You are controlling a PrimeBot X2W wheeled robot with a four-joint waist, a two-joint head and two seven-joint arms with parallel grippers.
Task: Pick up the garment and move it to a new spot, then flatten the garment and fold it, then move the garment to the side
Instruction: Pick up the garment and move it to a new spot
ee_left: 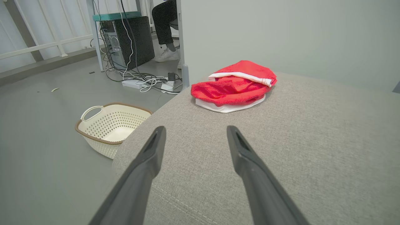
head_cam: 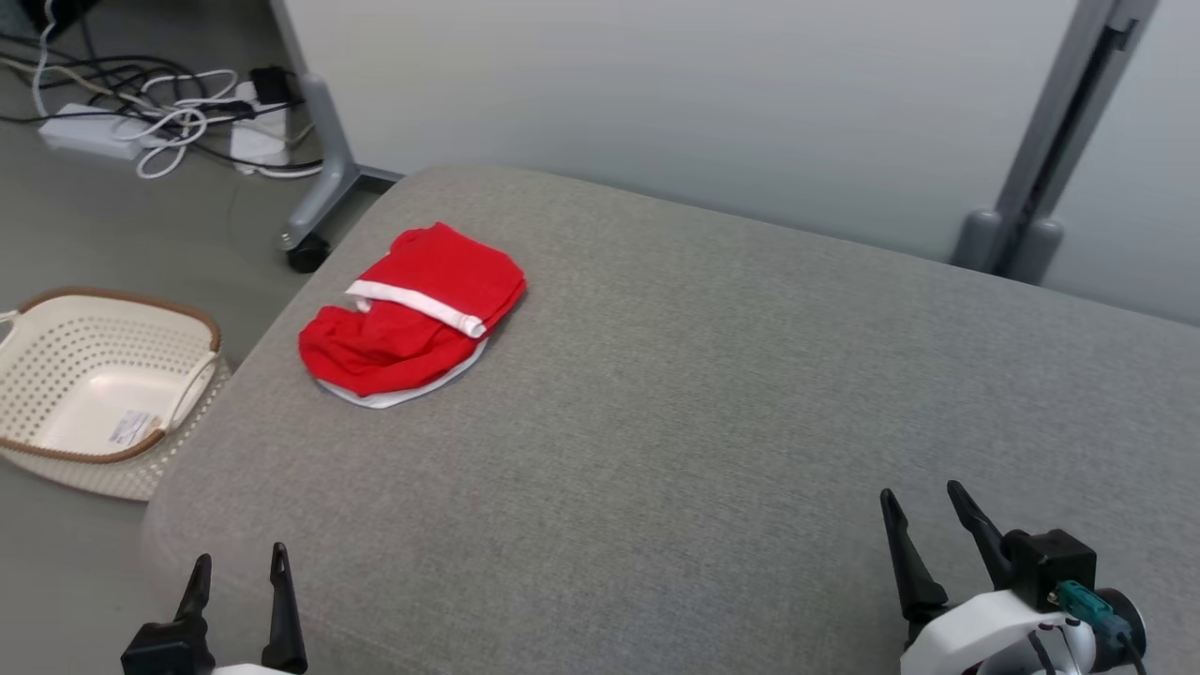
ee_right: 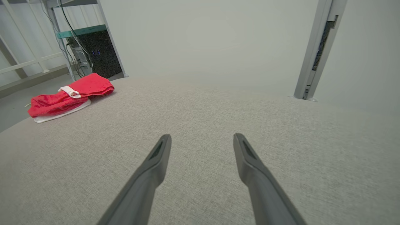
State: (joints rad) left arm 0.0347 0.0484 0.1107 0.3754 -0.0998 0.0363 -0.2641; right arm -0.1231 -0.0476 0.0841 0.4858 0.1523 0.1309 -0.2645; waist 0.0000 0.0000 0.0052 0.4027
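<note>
The garment (head_cam: 412, 314) is a red piece with white trim, lying bunched in a small heap near the far left corner of the grey cushioned surface (head_cam: 712, 403). The left wrist view has the garment (ee_left: 232, 87) ahead of the fingers, and it sits far off to the left in the right wrist view (ee_right: 70, 95). My left gripper (head_cam: 239, 558) stands open at the near left edge, well short of the heap. Near the front right, my right gripper (head_cam: 923, 497) is open too, with nothing between its fingers.
A cream perforated basket (head_cam: 94, 384) stands on the floor left of the surface. Cables and a power strip (head_cam: 159, 117) lie on the floor behind it. A wheeled grey stand leg (head_cam: 319, 178) and a grey post (head_cam: 1050, 141) flank a pale wall panel behind. A seated person's leg (ee_left: 164, 28) shows by a computer tower.
</note>
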